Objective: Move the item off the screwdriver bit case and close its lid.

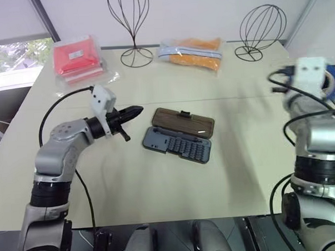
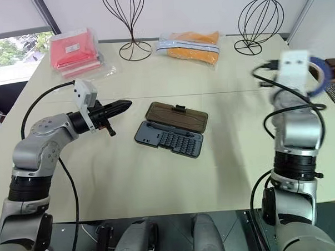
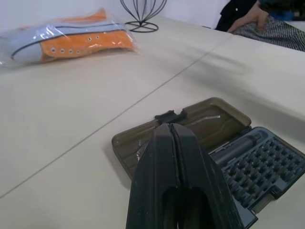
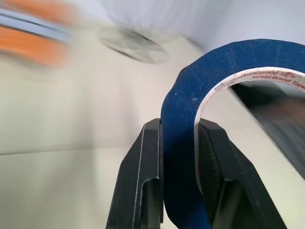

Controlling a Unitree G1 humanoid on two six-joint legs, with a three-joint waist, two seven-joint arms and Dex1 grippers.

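The screwdriver bit case [image 1: 176,143] lies open at the table's middle, its dark grey tray of bits toward me and its smoky-brown lid [image 1: 184,121] flat behind it, black latch tab on the far edge. My left gripper [image 1: 134,111] hovers shut just left of the case, pointing at it; in the left wrist view its fingers [image 3: 172,157] are pressed together above the lid [image 3: 200,125]. The blue tape roll [image 4: 190,143], the item, is clamped between my right gripper's fingers [image 4: 147,171]. That right gripper [image 2: 316,77] is held up over the table's right edge, far from the case.
A red packet [image 1: 75,58] lies at the back left, an orange and pale blue packet [image 1: 191,53] at the back middle. Two black wire stands [image 1: 131,27] [image 1: 260,29] rise along the far edge. A person's hand [image 3: 250,18] rests beyond the table's right side.
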